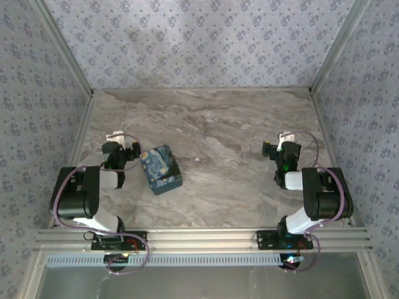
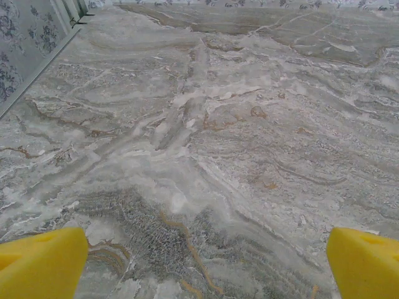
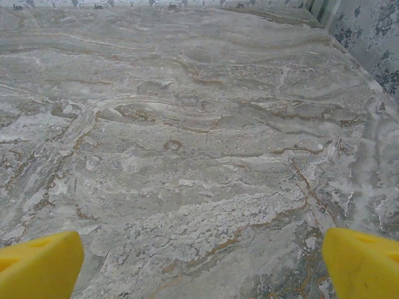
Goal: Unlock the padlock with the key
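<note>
The padlock and the key are out of view. A blue-and-yellow swirl-painted tin lies on the marble table, just right of my left gripper. In the left wrist view the left gripper stands open, its yellow fingertips wide apart over bare marble. My right gripper hovers at the right side of the table. In the right wrist view the right gripper is open too, and only marble lies between its yellow fingertips.
Patterned walls with metal corner rails close in the table on the left, back and right. The aluminium frame carrying both arm bases runs along the near edge. Bare marble stretches ahead of both grippers.
</note>
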Motion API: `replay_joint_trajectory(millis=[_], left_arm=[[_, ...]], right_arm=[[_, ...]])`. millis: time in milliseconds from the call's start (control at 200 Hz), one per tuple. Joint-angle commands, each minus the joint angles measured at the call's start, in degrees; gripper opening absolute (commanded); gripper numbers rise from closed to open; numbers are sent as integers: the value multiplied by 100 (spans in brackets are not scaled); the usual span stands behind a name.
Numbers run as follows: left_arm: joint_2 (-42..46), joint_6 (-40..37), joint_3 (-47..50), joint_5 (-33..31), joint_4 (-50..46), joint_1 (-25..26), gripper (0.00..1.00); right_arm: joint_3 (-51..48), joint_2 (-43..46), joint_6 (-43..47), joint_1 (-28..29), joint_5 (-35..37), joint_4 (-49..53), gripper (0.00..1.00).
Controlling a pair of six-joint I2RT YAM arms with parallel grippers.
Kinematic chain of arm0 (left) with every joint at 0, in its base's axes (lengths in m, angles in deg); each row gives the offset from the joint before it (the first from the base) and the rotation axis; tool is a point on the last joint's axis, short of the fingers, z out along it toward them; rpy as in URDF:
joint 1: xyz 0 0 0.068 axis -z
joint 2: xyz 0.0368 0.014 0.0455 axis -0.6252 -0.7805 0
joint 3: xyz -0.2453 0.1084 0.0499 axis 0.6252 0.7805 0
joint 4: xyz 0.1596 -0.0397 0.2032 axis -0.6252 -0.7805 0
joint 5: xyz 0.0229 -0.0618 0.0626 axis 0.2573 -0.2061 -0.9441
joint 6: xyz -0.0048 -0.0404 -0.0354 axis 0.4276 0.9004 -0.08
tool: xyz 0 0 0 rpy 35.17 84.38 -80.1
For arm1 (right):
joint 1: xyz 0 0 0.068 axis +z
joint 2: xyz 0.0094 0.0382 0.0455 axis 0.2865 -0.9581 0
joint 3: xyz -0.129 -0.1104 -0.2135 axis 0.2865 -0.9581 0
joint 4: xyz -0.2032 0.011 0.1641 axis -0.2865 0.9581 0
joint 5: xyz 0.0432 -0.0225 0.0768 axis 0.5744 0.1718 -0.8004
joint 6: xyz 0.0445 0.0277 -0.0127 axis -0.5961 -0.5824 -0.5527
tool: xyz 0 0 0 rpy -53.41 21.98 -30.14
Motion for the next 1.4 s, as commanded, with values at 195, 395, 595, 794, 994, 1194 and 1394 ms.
replay_joint_trajectory(millis=[195, 395, 595, 794, 994, 1194, 1394], left_arm=[[56, -79, -114, 91, -26, -16, 98], [55, -77, -123, 105, -35, -29, 98], [85, -50, -93, 60, 7, -31, 98], [954, 306, -360, -813, -1215, -35, 98], [1913, 2135, -1074, -1144, -3476, -115, 98], [2532, 3555, -844, 516, -4262, -206, 98], [3224, 4060, -260, 1078, -4734, 698, 96]], right_arm=[[11, 3, -5, 14, 78, -191, 100], [16, 12, -5, 14, 78, -191, 100], [11, 12, -5, 14, 70, -191, 100], [517, 742, 21, 14, -42, 1292, 100], [605, 1907, -896, -57, -141, 2238, 100], [1157, 2315, -3472, -684, -1074, 4318, 100], [1175, 2300, -3778, -291, -2128, 4364, 97]])
